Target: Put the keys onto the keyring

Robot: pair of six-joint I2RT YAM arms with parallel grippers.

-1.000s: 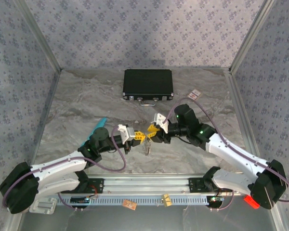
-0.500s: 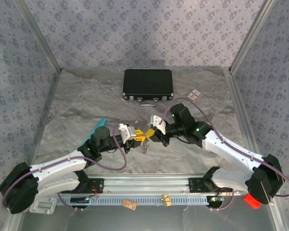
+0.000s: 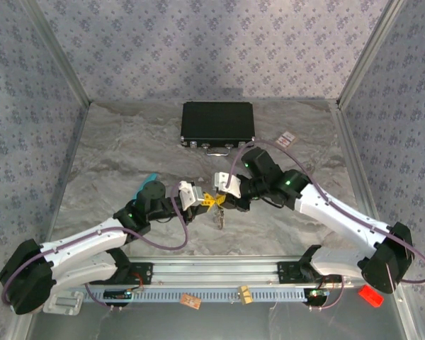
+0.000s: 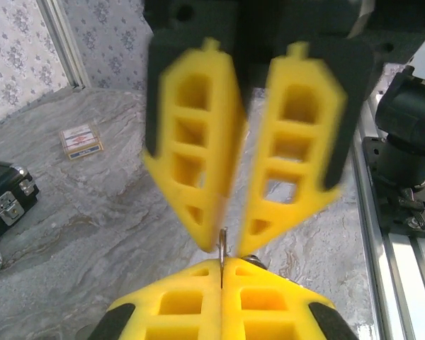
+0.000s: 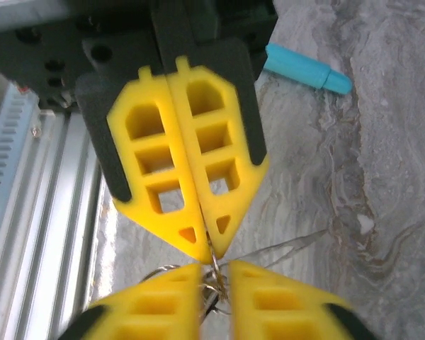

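Note:
The keyring (image 4: pixel 222 253) is a thin silvery loop seen edge-on, pinched between the yellow fingers of my left gripper (image 4: pixel 222 266), which is shut on it. My right gripper (image 4: pixel 229 241) faces it tip to tip, its jaws a narrow gap apart on either side of the ring's edge. In the right wrist view, wire loops of the keyring (image 5: pixel 214 278) sit in the gap of my right gripper (image 5: pixel 216 273), just below the shut left gripper (image 5: pixel 209 253). From above, both grippers meet over the table's middle and the keys (image 3: pixel 218 217) hang as a small dark cluster under them.
A flat black case (image 3: pixel 218 125) lies at the back centre. A small card pack (image 3: pixel 286 138) is to its right. A turquoise stick (image 3: pixel 146 181) lies just behind the left arm's wrist. An aluminium rail (image 3: pixel 212 273) runs along the front edge. Patterned walls close three sides.
Both grippers have stayed about where they were, still tip to tip, with the hanging cluster under them. The right arm has reached further in across the table.

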